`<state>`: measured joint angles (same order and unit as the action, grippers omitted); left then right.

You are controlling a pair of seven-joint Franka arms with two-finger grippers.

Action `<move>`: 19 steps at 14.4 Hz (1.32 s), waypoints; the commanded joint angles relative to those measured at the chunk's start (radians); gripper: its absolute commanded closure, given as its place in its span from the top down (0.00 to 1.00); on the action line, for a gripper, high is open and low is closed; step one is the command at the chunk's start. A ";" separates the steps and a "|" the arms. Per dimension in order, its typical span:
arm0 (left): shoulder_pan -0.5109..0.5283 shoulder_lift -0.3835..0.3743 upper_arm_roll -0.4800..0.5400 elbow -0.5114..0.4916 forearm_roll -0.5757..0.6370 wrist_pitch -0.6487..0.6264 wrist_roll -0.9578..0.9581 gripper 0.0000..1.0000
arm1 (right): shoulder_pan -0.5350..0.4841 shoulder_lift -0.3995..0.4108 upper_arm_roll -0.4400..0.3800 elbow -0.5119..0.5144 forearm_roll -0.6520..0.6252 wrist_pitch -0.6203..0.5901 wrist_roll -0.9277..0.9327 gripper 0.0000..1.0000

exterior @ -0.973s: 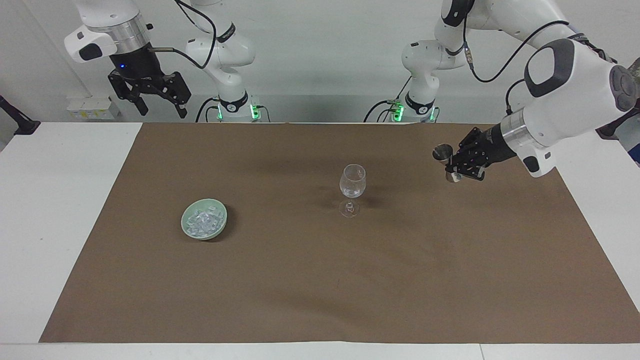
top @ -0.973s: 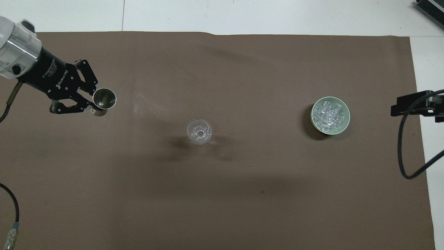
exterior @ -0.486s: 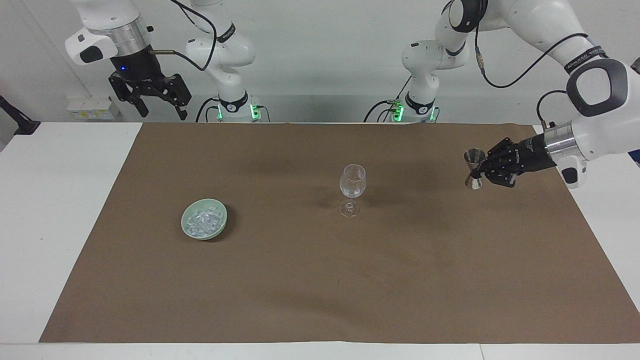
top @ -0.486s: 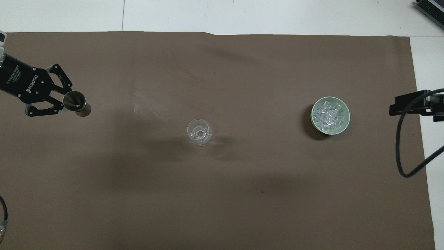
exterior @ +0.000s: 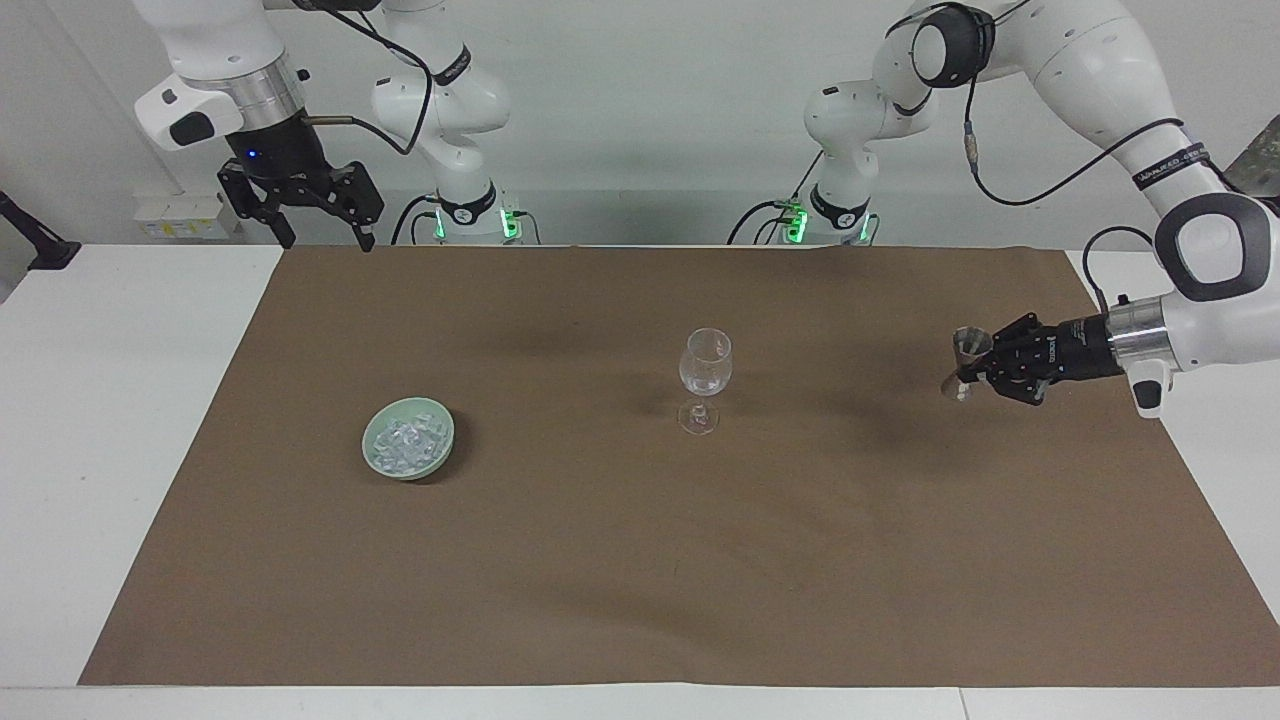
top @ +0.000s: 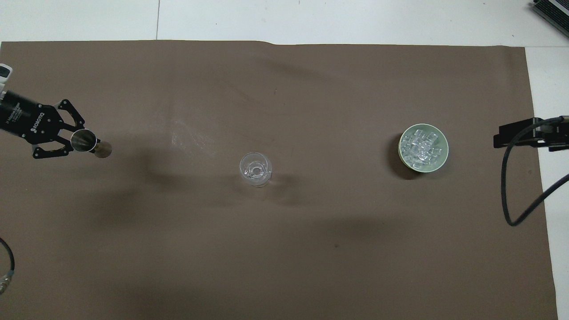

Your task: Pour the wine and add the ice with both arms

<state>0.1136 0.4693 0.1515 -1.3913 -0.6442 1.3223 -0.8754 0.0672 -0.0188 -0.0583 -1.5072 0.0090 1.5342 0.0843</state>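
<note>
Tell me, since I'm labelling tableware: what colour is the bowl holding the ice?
Pale green; the bowl shows best in the overhead view, with ice inside.

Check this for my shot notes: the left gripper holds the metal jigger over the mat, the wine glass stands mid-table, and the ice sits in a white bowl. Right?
Not quite: the bowl holding the ice is pale green, not white, as the overhead view shows. The rest holds: the left gripper is shut on the metal jigger over the mat, and the wine glass stands mid-table.
</note>
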 commanded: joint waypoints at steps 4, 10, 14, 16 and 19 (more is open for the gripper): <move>0.049 0.066 0.048 -0.053 -0.103 -0.014 0.102 0.00 | -0.014 -0.010 0.009 -0.131 -0.017 0.139 -0.032 1.00; 0.070 0.106 0.074 -0.133 -0.161 -0.012 0.190 0.00 | -0.012 0.023 0.009 -0.278 -0.018 0.311 -0.051 1.00; 0.067 0.109 0.088 -0.173 -0.186 -0.006 0.207 0.00 | -0.010 0.065 0.009 -0.324 -0.024 0.378 -0.074 1.00; 0.064 0.111 0.088 -0.218 -0.235 -0.002 0.226 0.00 | -0.001 0.094 0.011 -0.350 -0.082 0.432 -0.078 1.00; 0.060 0.111 0.088 -0.236 -0.241 0.009 0.230 0.00 | -0.001 0.137 0.011 -0.360 -0.090 0.481 -0.092 1.00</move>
<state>0.1776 0.5888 0.2340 -1.5943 -0.8587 1.3231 -0.6637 0.0717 0.1038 -0.0525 -1.8471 -0.0674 1.9756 0.0291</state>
